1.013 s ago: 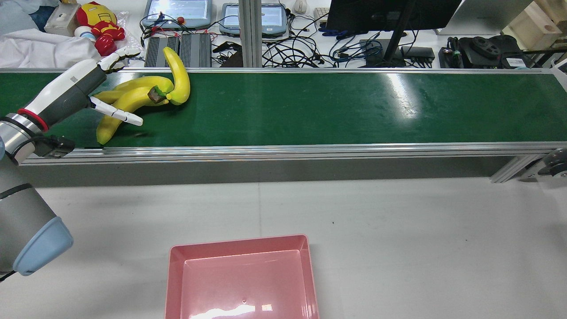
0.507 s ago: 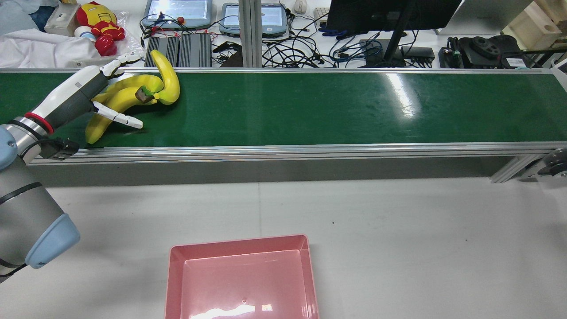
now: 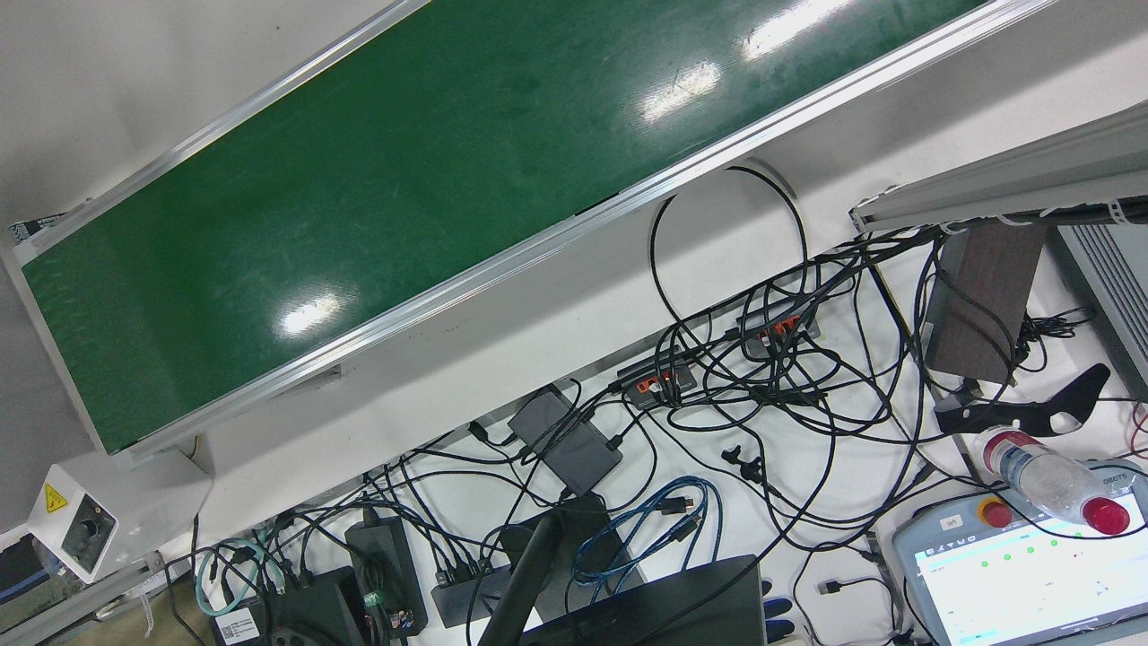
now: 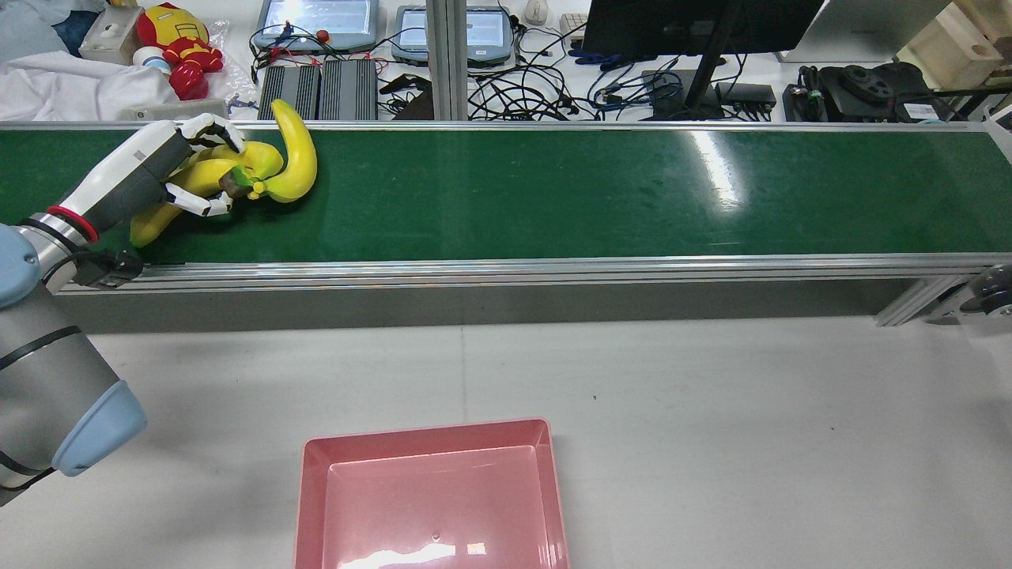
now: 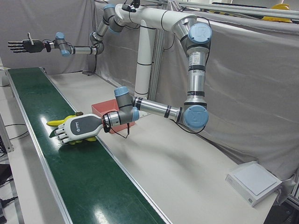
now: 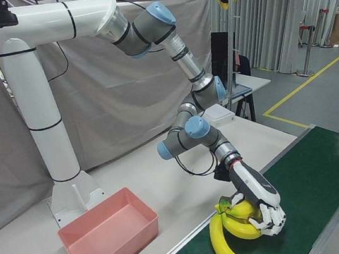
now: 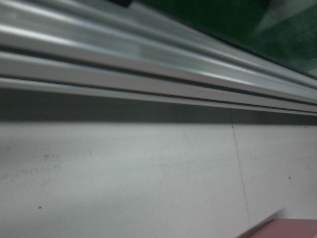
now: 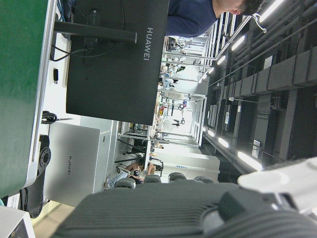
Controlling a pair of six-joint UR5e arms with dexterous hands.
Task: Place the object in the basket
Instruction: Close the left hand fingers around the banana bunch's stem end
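Since the earlier frame, the left hand [image 4: 162, 170] had curled around the banana bunch [image 4: 261, 170] at the belt's [image 4: 553, 194] far left, apparently gripping it for the pink basket [image 4: 431, 494]; the right hand [image 5: 21, 45] hung spread, holding nothing.

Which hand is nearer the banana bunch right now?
Left. The left hand is closed around the banana bunch on the green belt; the right hand hangs open far along the belt, well clear.
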